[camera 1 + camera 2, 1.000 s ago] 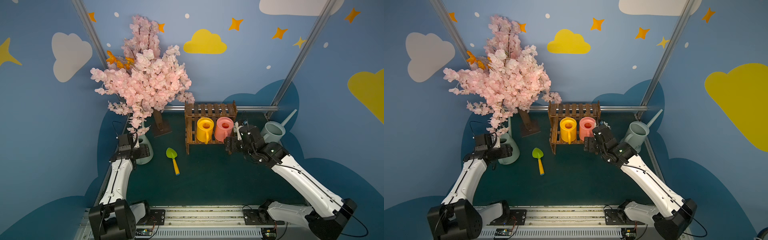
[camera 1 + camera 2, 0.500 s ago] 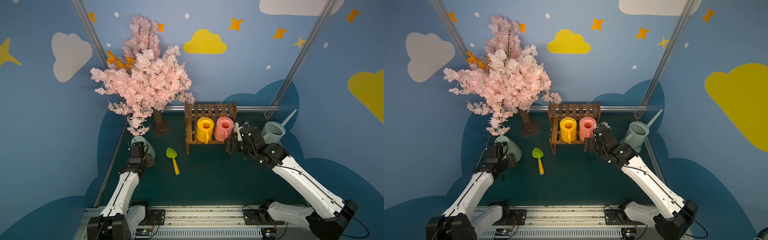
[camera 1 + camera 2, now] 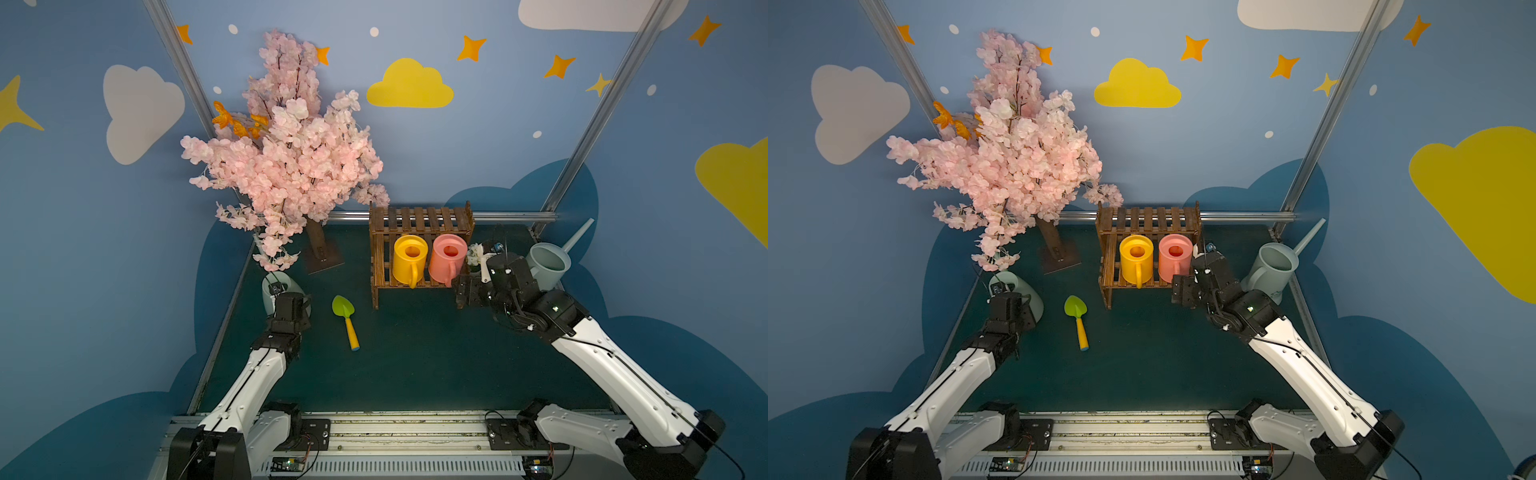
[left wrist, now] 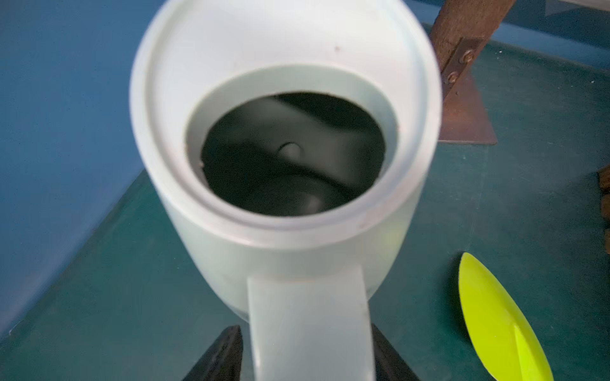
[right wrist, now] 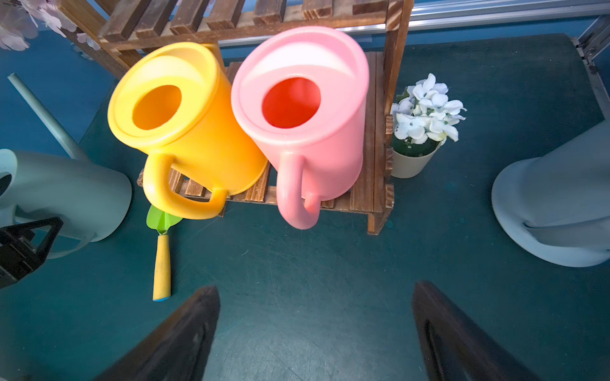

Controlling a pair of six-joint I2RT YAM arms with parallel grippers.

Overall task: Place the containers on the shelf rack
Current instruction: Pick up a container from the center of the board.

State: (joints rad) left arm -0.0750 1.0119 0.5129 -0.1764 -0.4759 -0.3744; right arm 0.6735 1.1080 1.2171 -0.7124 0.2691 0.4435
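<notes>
The yellow can (image 3: 409, 259) and the pink can (image 3: 446, 259) stand side by side on the lower tier of the dark wooden shelf rack (image 3: 419, 216). By the left wall, on the mat, stands the tall pale green can (image 3: 276, 286). My left gripper (image 4: 305, 330) is at the green can's near side, closing on its flat handle (image 4: 310, 316). The larger blue-grey can (image 3: 546, 266) stands on the mat right of the rack. In front of the rack's right end hovers my right gripper (image 5: 315, 290), open and holding nothing.
A pink blossom tree (image 3: 286, 158) on a brown base (image 3: 322, 253) overhangs the green can. A green-and-yellow toy shovel (image 3: 347, 318) lies left of the rack. Between the rack and the blue-grey can sits a small white-flower pot (image 5: 419, 132). Blue walls close in on three sides.
My left gripper has drawn back from over the green can, then come in at its handle, and its jaws have narrowed around it. The right arm has not moved.
</notes>
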